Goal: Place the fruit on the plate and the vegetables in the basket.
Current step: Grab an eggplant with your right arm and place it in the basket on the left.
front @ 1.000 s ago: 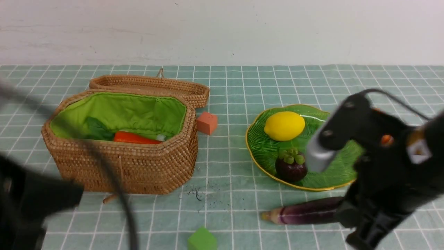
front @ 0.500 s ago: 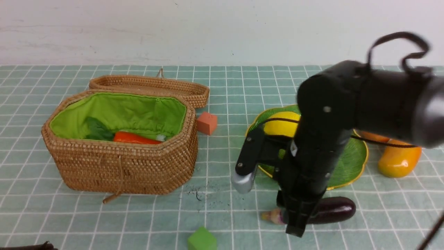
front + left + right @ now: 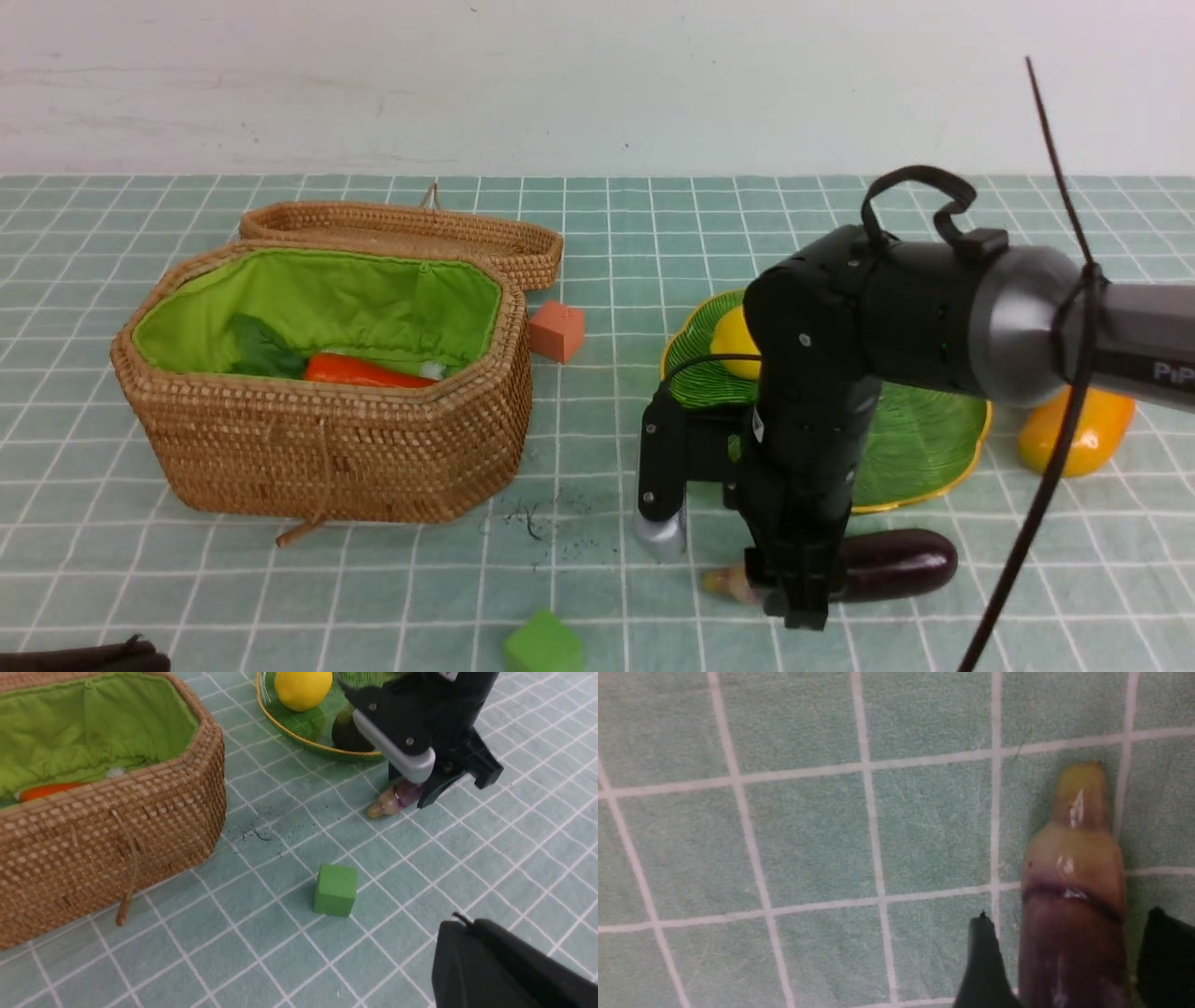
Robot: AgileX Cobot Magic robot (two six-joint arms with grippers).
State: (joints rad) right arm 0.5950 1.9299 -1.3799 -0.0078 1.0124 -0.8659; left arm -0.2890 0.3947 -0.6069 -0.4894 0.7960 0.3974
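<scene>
Eggplant [image 3: 896, 563] lies beside the plate [image 3: 924, 453], right gripper [image 3: 1069, 917] spread astride its stem end.

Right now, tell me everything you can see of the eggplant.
The eggplant is long, glossy and dark purple, paling to a yellowish-tan stem end pointing to the robot's left. It lies flat on the checked cloth, on the robot's side of the green plate. The open right claw straddles it near the stem end, a finger on each side; contact is unclear.
</scene>
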